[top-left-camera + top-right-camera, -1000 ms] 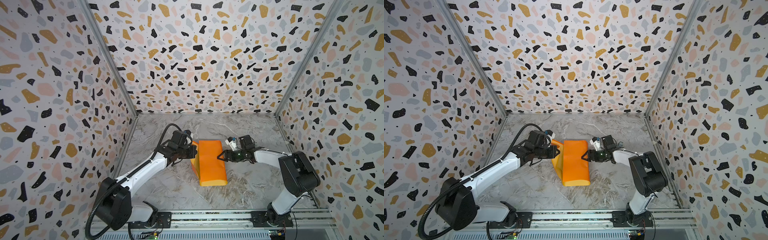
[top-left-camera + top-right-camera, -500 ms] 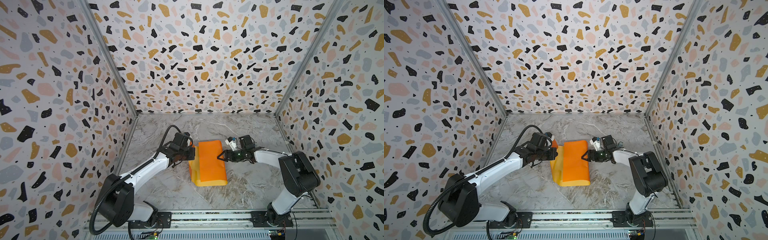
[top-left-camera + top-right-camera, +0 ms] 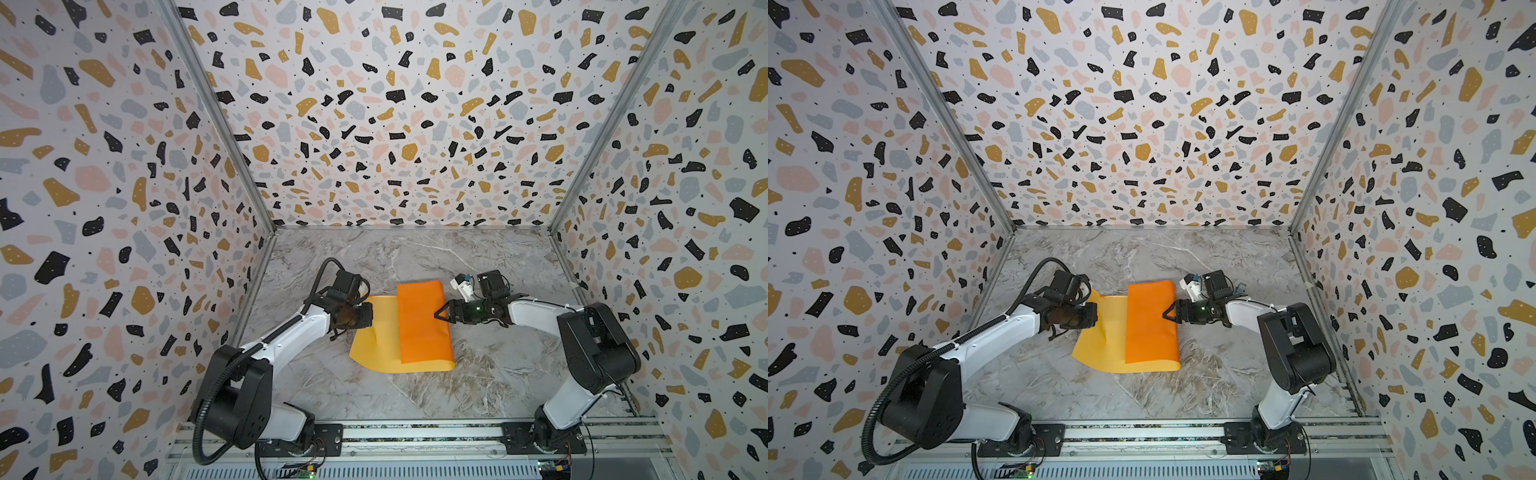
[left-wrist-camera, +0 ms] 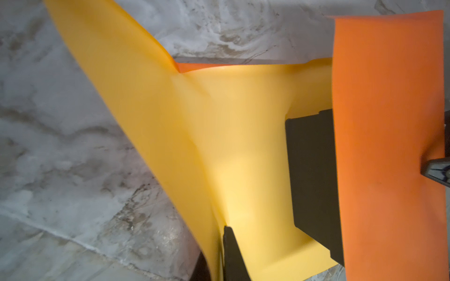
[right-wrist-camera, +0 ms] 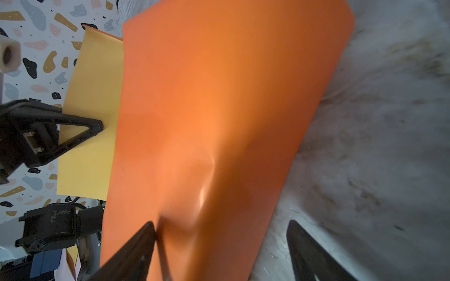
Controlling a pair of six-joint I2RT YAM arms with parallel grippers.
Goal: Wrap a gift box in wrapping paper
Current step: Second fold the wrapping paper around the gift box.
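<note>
Grey marble-patterned tabletop (image 3: 478, 266) fills the lower middle of both top views, boxed in by three terrazzo-print walls (image 3: 395, 104). From my seat I count two arms, two grippers, one sheet of paper and one box.

At the left of the frame, the left arm (image 3: 286, 332) reaches in from the lower left. The left gripper (image 3: 370, 316) sits at the left edge of the wrapping paper (image 3: 376, 349). Its jaws are closed together with the mustard-yellow face pinched between them. The left wrist view shows that edge lifted off the table and running up between the dark fingers (image 4: 232, 253).

In the centre of the frame, the single sheet lies on the table with its yellow face up on the left. Its right part is folded over leftwards, so the orange face (image 3: 422, 328) shows as one flap. The one gift box (image 4: 313, 175) sits on the yellow face, mostly under that flap. Only a dark strip of it peeks out in the left wrist view, and in both top views it is hidden.

Right of centre, the right gripper (image 3: 438, 314) meets the fold about halfway along it. Its jaws stand wide apart. In the right wrist view one fingertip (image 5: 148, 231) presses against the orange surface beside a shallow dent, and the other (image 5: 295, 231) hangs over bare table. The right arm (image 3: 536, 309) runs back to the lower right.
</note>
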